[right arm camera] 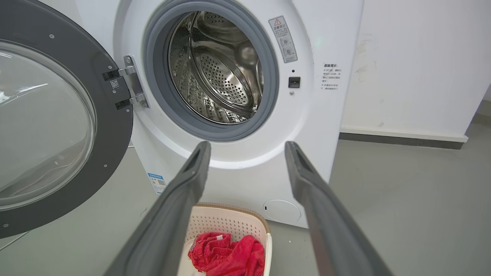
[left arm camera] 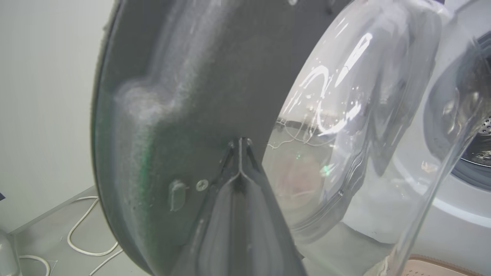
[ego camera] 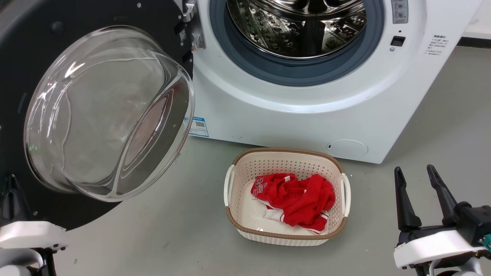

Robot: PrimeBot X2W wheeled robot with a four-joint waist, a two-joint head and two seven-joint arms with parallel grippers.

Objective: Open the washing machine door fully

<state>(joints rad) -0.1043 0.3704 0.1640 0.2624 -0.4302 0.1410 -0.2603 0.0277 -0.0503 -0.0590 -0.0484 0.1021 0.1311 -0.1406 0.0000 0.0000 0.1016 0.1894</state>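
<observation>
The washing machine door [ego camera: 96, 15] is swung out to the left on its hinge [ego camera: 193, 27], and its clear glass bowl [ego camera: 107, 111] bulges toward me. The white washing machine [ego camera: 291, 119] shows its steel drum [ego camera: 295, 27] inside the grey gasket. My left gripper [ego camera: 11, 182] is at the door's lower edge. In the left wrist view this gripper [left arm camera: 239, 142] is shut, its tips against the door's dark inner face [left arm camera: 184, 96]. My right gripper [ego camera: 416, 172] is open and empty at the lower right, well clear of the door. In the right wrist view it [right arm camera: 247, 147] points at the machine [right arm camera: 318, 126], with the door [right arm camera: 111, 111] on the left.
A cream laundry basket [ego camera: 285, 151] with red clothes [ego camera: 297, 201] stands on the grey floor in front of the machine, between my arms. White cables [left arm camera: 82, 230] lie on the floor behind the door. A white wall [right arm camera: 414, 65] rises right of the machine.
</observation>
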